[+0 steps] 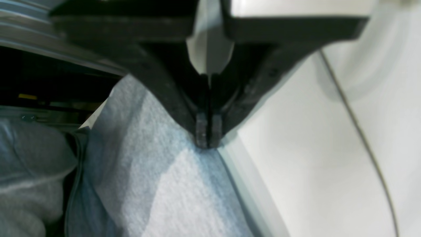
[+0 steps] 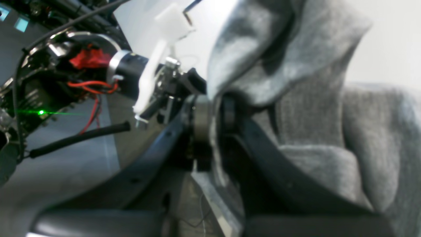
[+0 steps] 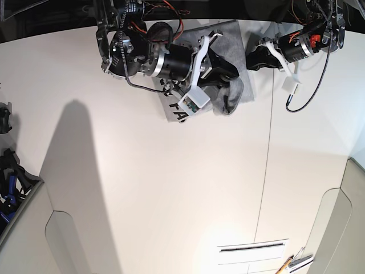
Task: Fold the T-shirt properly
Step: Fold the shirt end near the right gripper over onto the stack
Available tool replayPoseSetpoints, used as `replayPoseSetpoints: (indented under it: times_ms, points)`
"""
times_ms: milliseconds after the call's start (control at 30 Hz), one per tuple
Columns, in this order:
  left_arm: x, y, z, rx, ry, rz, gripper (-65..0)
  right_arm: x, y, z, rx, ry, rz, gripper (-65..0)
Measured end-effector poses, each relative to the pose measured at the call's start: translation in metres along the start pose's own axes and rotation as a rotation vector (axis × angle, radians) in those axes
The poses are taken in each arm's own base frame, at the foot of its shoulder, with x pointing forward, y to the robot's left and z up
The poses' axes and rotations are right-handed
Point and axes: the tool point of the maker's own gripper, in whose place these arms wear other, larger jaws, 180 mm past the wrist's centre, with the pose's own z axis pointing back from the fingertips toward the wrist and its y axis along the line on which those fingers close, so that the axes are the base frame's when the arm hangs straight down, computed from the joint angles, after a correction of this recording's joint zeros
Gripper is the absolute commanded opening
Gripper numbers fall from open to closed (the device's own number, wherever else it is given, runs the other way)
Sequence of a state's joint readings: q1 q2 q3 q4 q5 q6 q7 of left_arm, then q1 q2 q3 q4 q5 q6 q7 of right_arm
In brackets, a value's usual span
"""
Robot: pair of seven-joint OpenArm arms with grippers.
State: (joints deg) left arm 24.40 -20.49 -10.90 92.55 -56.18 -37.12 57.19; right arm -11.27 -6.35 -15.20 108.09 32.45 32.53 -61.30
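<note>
Left gripper point(image 1: 208, 136): black jaws pressed together, pinching an edge of the large heather-grey cotton T-shirt point(image 1: 158, 171), fabric running away from the fingertips in a taut ridge over the white tabletop point(image 1: 312, 148).

Right gripper point(image 2: 213, 113): black fingers clamped on a fold of the same shirt point(image 2: 296, 92); cloth bunches up above the pads and drapes down over one finger. Behind it, the other arm's motor housing, red wires and a green light, blurred.

Overhead view: shirt point(image 3: 239, 43) lies at the far edge of the table point(image 3: 171, 188), partly folded, mostly hidden under the right arm. A corner with black block lettering point(image 3: 175, 111) pokes out below that arm. Left gripper point(image 3: 250, 60) sits at the shirt's edge on that view's right; right gripper point(image 3: 231, 77) is over the bunched middle. A thin seam point(image 3: 265, 182) runs down the tabletop.
</note>
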Motion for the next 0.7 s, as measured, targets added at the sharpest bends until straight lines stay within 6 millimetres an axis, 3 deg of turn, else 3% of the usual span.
replayPoseSetpoints:
  times_ms: [100,167,233,433,700]
  points:
    - [0.0,0.0,0.0,0.0,0.0,0.0,-65.0,0.0,0.003,-0.002,0.009,0.002,0.005,-64.3]
    - [0.0,0.0,0.0,0.0,-0.001,0.0,-65.0,0.0,0.004,-0.001,0.013,0.0,0.003,-51.4]
    - [0.0,0.0,0.0,-0.001,0.0,0.0,-65.0,0.005,0.01,-0.001,0.051,-0.027,-0.015,-43.7]
    - [0.0,0.0,0.0,0.0,-0.001,0.0,-65.0,0.031,0.043,0.005,0.236,-0.159,-0.089,-42.9]
    - [0.0,0.0,0.0,-0.001,-0.001,0.0,-65.0,0.046,0.05,0.003,0.266,-0.194,-0.073,-42.9]
